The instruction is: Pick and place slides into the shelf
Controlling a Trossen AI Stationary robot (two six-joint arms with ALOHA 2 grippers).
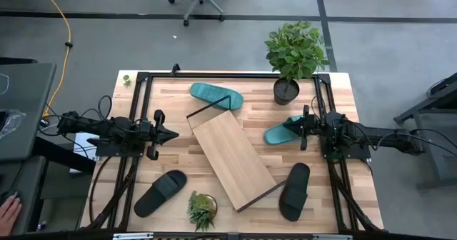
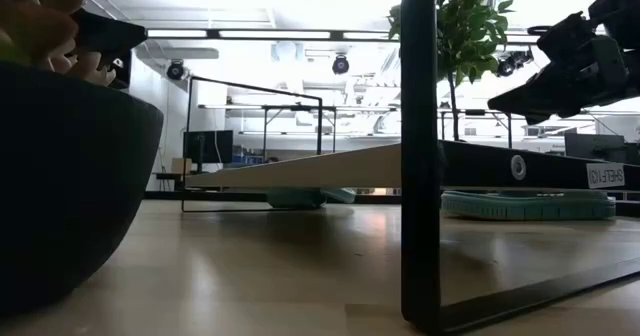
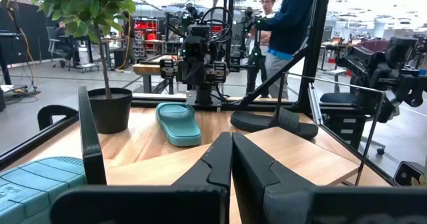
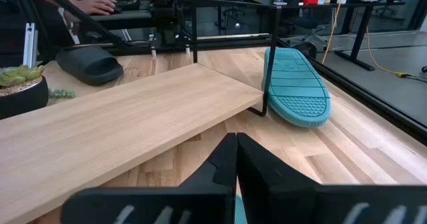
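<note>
1. Both arms parked over the surface (image 1: 178, 101), nothing held. Left hand (image 1: 171, 134) sits at centre-left of the high view with its fingers pressed together; right hand (image 1: 289, 131) at centre-right, fingers likewise together, hanging just above a teal slide.
2. Shelf (image 1: 232, 158) lies diagonally across the middle of the frame, board bare.
3. Slides all on the surface: teal slide A (image 1: 214, 95) at upper centre by the shelf's top corner; teal slide B (image 1: 280, 133) right of centre, partly under the right hand; black slide A (image 1: 161, 193) lower left; black slide B (image 1: 294, 190) lower right.
4. Handling, my judgement: moulded rubber, light, flexible, not fragile; the sole will bend if pinched at one end, so a toe or heel grip may let it droop.
5. Best hold looks like the wide ribbed strap, pinched across its arch; the ribs should resist slipping.
6. The level board should let a slide stay put; I would set it down flat.
</note>
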